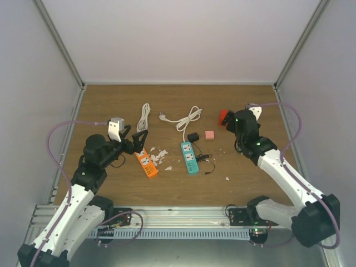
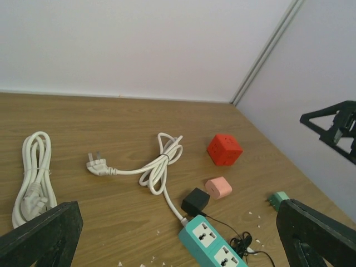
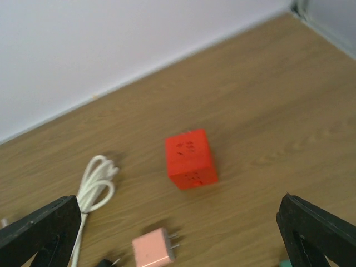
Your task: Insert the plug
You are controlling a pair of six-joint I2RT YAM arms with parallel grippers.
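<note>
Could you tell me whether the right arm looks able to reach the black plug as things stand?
Probably yes: the right gripper hangs open near the red cube, and the plug lies uncovered nearby, beside the pink adapter.

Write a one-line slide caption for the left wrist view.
Black plug by the teal strip's end; pink adapter, red cube, white cords beyond.
</note>
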